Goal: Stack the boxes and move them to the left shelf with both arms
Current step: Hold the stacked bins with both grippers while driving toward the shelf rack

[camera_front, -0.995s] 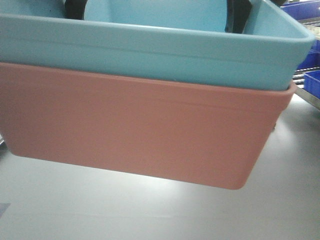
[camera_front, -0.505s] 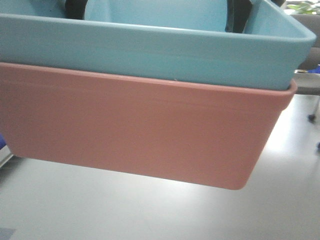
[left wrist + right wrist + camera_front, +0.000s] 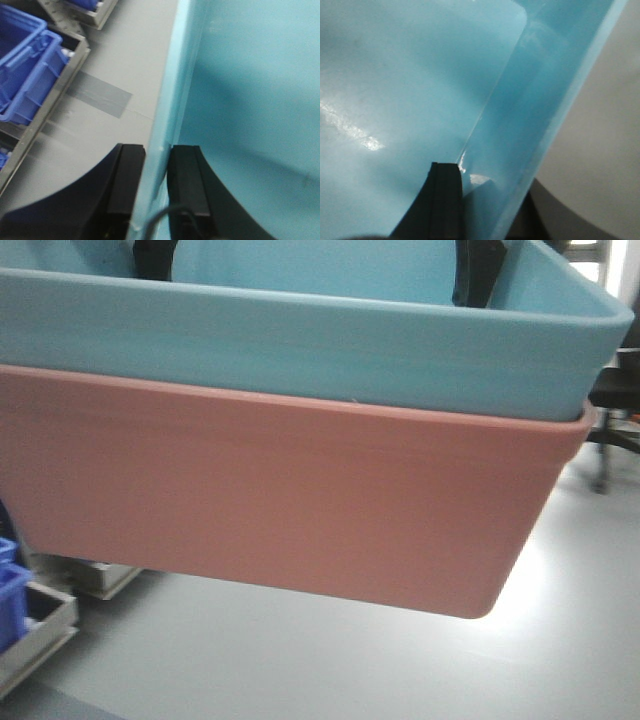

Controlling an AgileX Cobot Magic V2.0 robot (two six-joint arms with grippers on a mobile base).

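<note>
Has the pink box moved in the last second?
Yes. The pink box swung leftward: a rack of blue bins, unseen before, now shows lower left.

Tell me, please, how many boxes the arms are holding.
2: the light blue box nested on top, the salmon pink box beneath it; no third shows, though one could be hidden.

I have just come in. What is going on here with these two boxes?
The robot is carrying both boxes with its two arms. The light blue bin sits nested inside the pink bin, and the stack hangs in the air above a grey surface. The left gripper is closed on the blue bin's left wall, the right gripper on its right wall. A metal rack holding dark blue bins lies at the lower left; the stack is not yet set on it.
</note>
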